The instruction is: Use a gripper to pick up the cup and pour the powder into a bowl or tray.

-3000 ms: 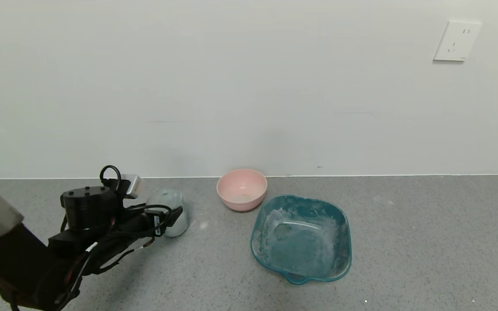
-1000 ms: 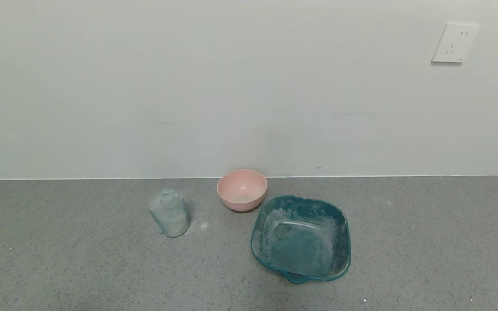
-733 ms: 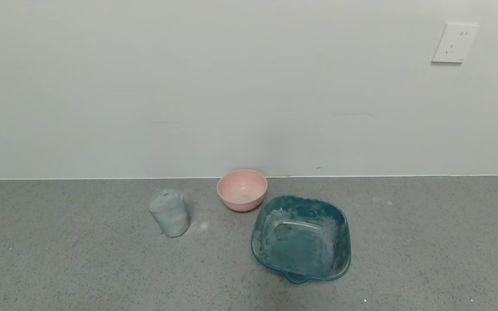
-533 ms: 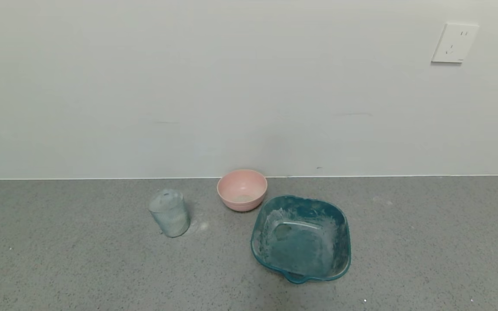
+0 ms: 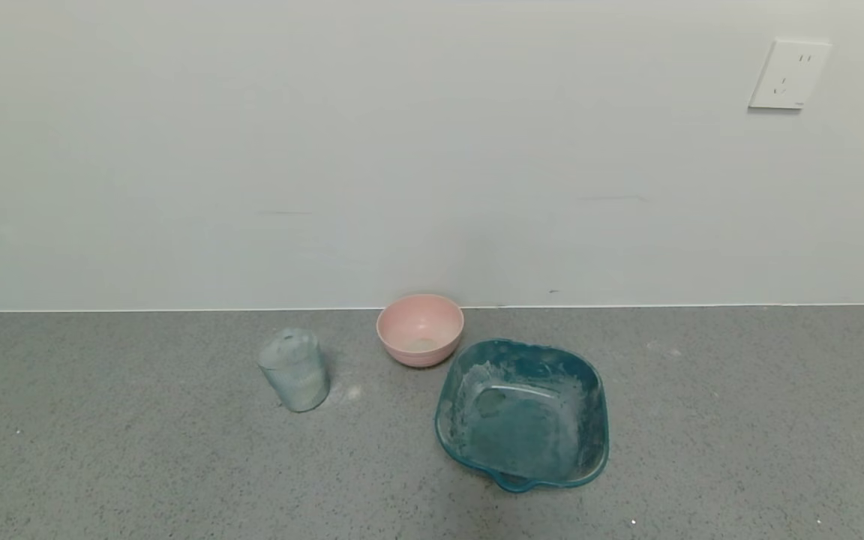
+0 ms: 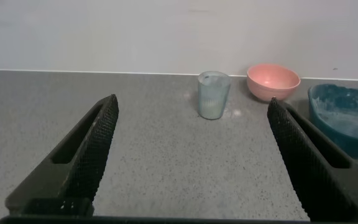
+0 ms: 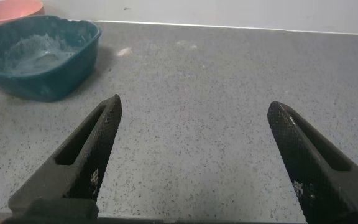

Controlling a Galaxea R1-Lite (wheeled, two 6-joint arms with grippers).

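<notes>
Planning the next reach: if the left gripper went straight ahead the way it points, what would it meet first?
Probably the wall, passing above the cup standing upright between the open left gripper fingers' line of sight; bare counter lies before it.

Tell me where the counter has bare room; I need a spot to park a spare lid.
Bare stretches: left of the cup, right of the teal tray out to the counter end, and the front strip. Crowded: the pink bowl sits close against the tray's back corner; only a narrow gap separates cup and bowl.
</notes>
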